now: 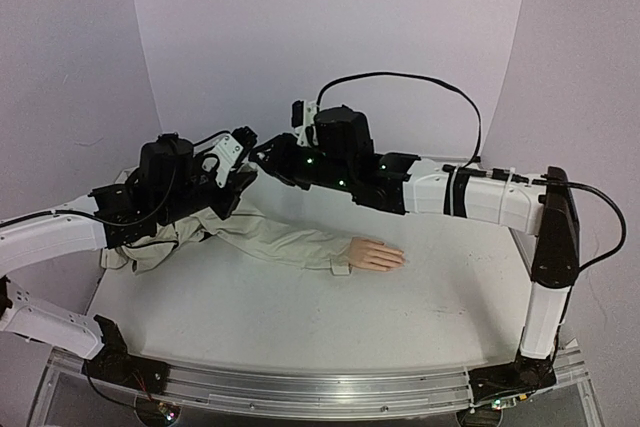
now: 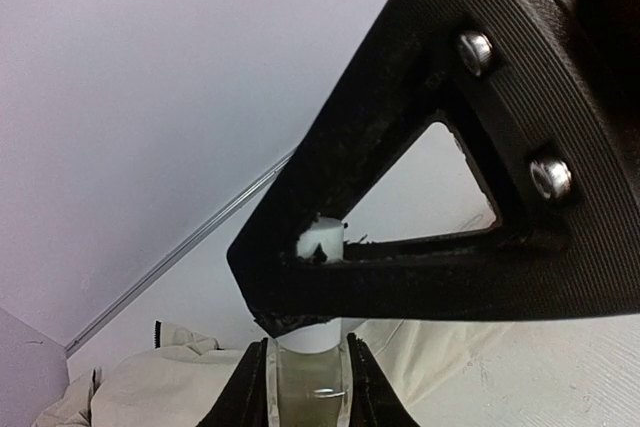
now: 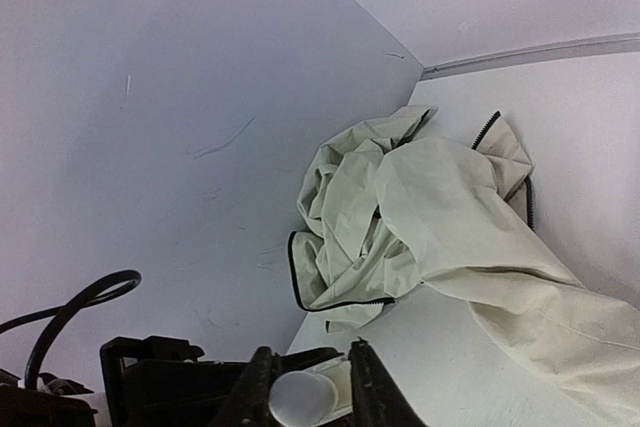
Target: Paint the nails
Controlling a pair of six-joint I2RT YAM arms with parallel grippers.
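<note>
While clamped shut on small white plastic bottle (image 2: 312,387) by left gripper (image 1: 243,161) and right gripper (image 1: 265,152) | well up beige jacket sleeve (image 1: 275,237) from peach mannequin hand (image 1: 375,255) | nails (image 1: 399,259) at hand's far tip, long axis pointing away | right gripper slightly nearer

White links (image 1: 480,197); black joints (image 1: 555,232); black cable (image 1: 400,75); green lights (image 1: 305,160); black left end effector (image 1: 243,177).

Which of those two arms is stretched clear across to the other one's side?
The right arm: its tool reaches past the mannequin hand to meet the left tool above the beige jacket. The left arm lies on its own side.
</note>
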